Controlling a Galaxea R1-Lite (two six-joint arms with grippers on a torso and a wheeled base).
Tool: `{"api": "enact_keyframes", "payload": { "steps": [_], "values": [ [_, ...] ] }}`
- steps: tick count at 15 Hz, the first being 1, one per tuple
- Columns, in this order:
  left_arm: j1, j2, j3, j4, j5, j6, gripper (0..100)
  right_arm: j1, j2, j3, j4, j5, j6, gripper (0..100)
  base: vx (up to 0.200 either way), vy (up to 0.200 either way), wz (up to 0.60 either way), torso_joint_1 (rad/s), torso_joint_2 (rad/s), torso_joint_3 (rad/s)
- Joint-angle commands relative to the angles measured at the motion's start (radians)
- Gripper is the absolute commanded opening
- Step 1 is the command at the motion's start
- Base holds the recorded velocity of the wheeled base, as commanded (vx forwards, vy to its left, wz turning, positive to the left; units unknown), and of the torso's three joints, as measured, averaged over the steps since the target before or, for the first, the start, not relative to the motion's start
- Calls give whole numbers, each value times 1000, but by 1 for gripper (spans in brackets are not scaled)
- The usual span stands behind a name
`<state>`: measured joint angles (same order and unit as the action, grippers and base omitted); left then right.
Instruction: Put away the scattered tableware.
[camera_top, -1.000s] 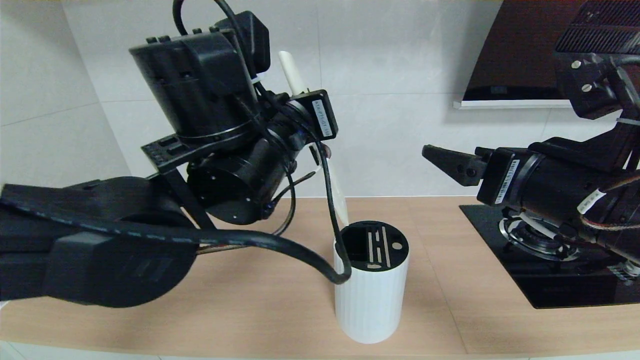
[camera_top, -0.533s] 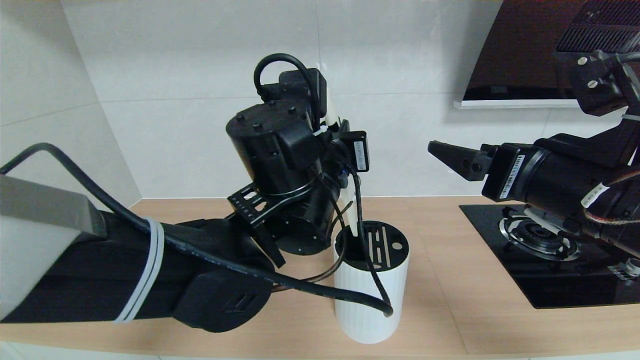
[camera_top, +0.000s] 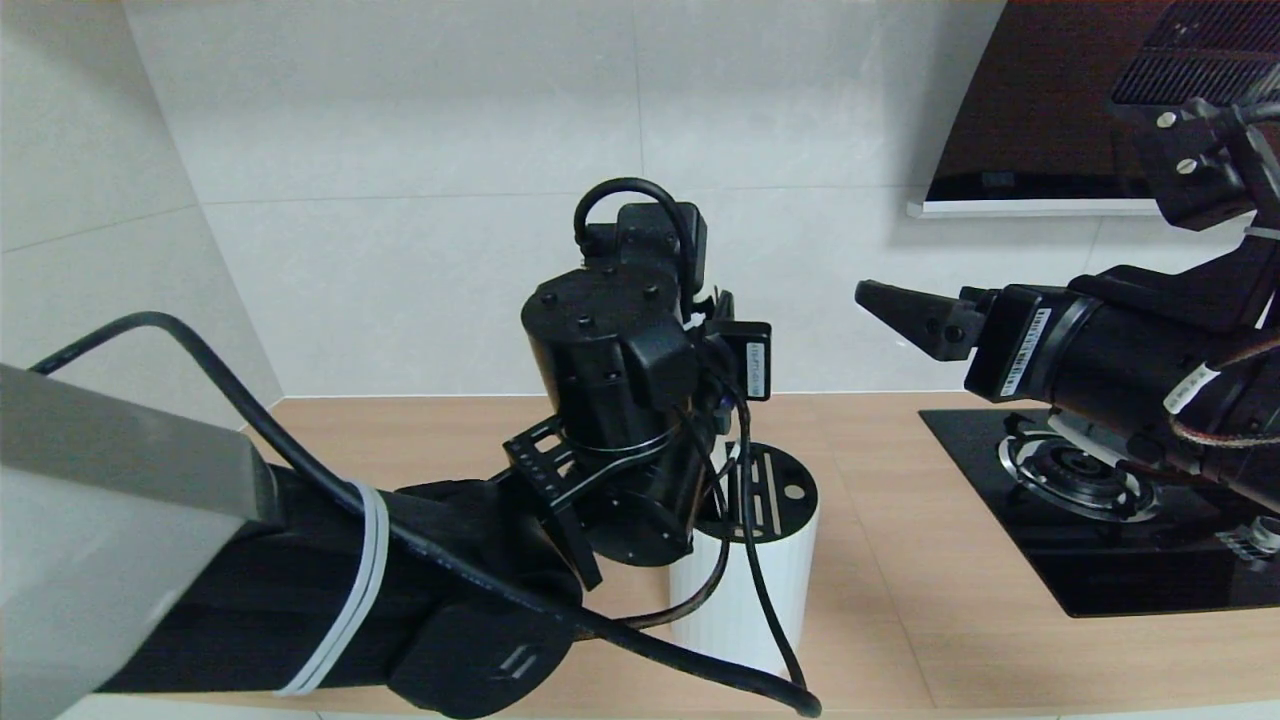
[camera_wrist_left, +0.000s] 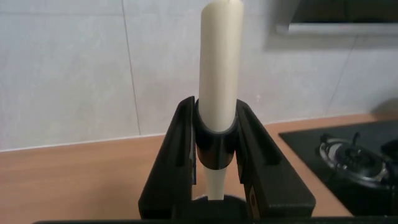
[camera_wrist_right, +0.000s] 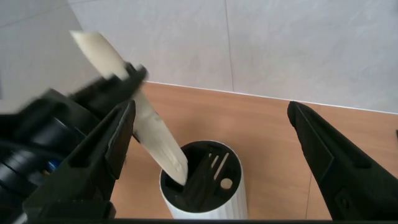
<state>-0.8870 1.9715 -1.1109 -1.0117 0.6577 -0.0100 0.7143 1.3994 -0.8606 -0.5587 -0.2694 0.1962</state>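
A white cylindrical holder (camera_top: 745, 590) with a black slotted top stands on the wooden counter (camera_top: 900, 560). My left gripper (camera_wrist_left: 217, 109) is shut on a cream-coloured utensil (camera_wrist_left: 219, 62), held just above the holder. In the right wrist view the utensil (camera_wrist_right: 155, 134) slants down, and its lower end sits inside the large opening of the holder (camera_wrist_right: 205, 199). The left arm's wrist (camera_top: 620, 400) hides the holder's left side in the head view. My right gripper (camera_top: 885, 300) hangs open to the right of the holder and above it, holding nothing, its fingers (camera_wrist_right: 118, 155) spread wide.
A black hob with a burner (camera_top: 1080, 470) lies on the counter to the right, also seen as the hob (camera_wrist_left: 348, 162) in the left wrist view. A dark range hood (camera_top: 1030, 100) hangs above it. A white tiled wall stands behind.
My left arm has come down and to the right, lowering the utensil from above the holder into its opening. The right gripper has barely moved.
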Motion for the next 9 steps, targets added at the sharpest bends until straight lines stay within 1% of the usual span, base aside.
{"api": "enact_keyframes", "payload": {
  "steps": [1,6,9],
  "values": [
    [-3,23,3,-1,0,-1,0,1,1,0,0,1,0,100,0,0,0,0,0,0],
    [-1,58,3,-1,8,-7,0,1,6,2,0,2,0,100,0,0,0,0,0,0],
    [-1,87,6,-1,8,-16,0,1,6,2,2,2,0,100,0,0,0,0,0,0]
  ]
}}
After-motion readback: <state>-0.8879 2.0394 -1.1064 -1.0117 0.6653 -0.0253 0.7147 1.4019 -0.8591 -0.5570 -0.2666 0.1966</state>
